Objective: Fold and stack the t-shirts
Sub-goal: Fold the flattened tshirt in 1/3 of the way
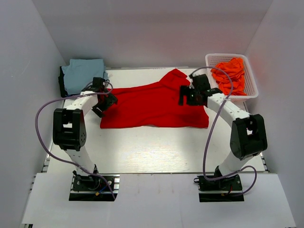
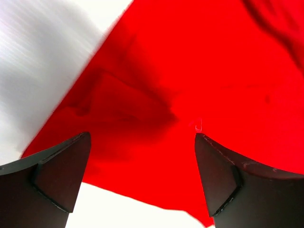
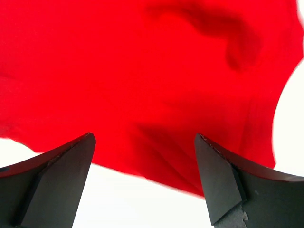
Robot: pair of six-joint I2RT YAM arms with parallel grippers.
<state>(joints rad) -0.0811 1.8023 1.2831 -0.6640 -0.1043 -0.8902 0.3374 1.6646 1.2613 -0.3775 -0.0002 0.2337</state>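
Observation:
A bright red t-shirt [image 1: 152, 107] lies spread across the middle of the table, one sleeve poking toward the back. My left gripper [image 1: 105, 103] hovers at its left edge, open, with red t-shirt [image 2: 199, 76] cloth and bare white table below the wide-apart fingers [image 2: 61, 171]. My right gripper [image 1: 189, 96] hangs over the shirt's right part, open too, the red t-shirt [image 3: 142, 71] under its fingers [image 3: 223, 180] and nothing held. A folded light blue t-shirt [image 1: 83, 73] rests at the back left. Orange t-shirts [image 1: 230, 72] are bunched in the basket.
The white mesh basket [image 1: 251, 88] stands at the back right corner. White walls close in on three sides. Bare white table [image 1: 152, 147] runs between the red shirt and the arm bases. Purple cables loop beside each arm.

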